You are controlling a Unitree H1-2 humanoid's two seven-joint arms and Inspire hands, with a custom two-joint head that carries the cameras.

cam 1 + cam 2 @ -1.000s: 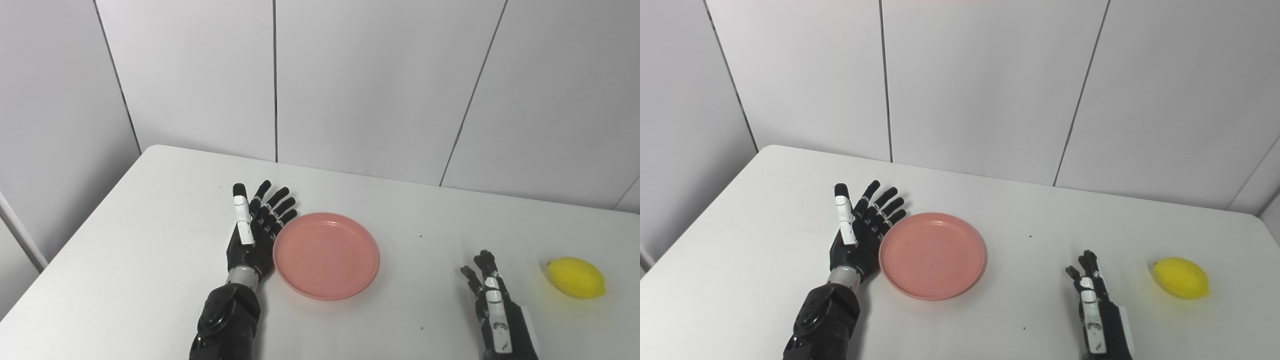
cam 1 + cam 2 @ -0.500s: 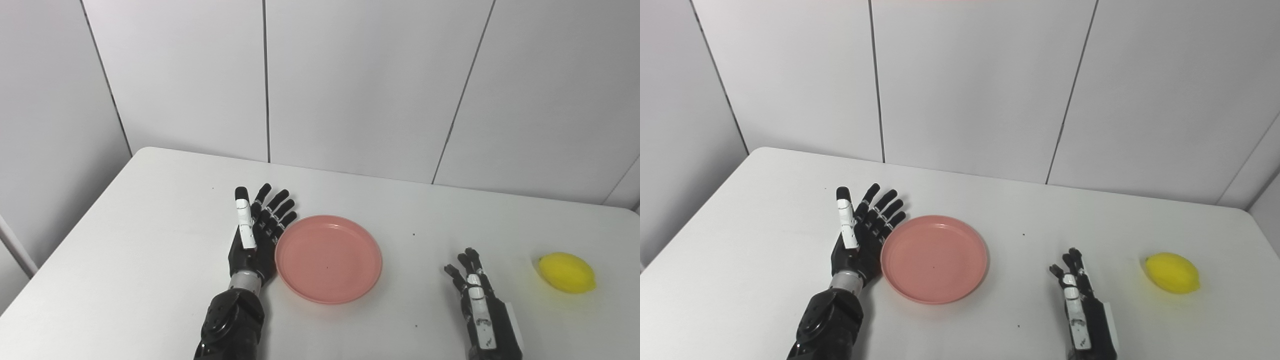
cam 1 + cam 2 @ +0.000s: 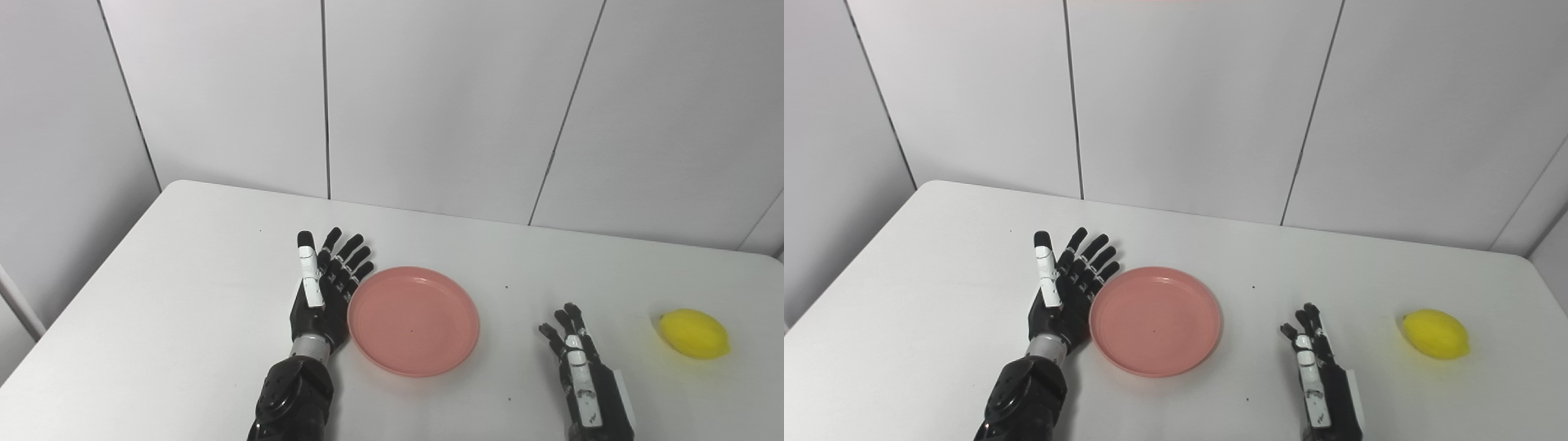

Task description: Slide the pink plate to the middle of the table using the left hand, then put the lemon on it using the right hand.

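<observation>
The pink plate [image 3: 414, 319] lies flat on the white table [image 3: 184, 275], a little left of its middle, and is empty. My left hand [image 3: 324, 288] is open, fingers spread and pointing away, its edge pressed against the plate's left rim. The yellow lemon [image 3: 694, 334] lies on the table at the far right. My right hand [image 3: 582, 373] is open and empty near the front edge, between the plate and the lemon, touching neither. In the right eye view the same things show: plate [image 3: 1155, 320], left hand [image 3: 1064, 288], right hand [image 3: 1315, 367], lemon [image 3: 1435, 334].
White wall panels [image 3: 429, 92] stand behind the table's far edge. The table's rounded left corner [image 3: 177, 184] and right edge [image 3: 1528, 263] are in view. A few small dark specks mark the tabletop.
The left hand and the pink plate have shifted a little to the right together. The right hand has barely moved. The camera turned right between the earliest frames and now.
</observation>
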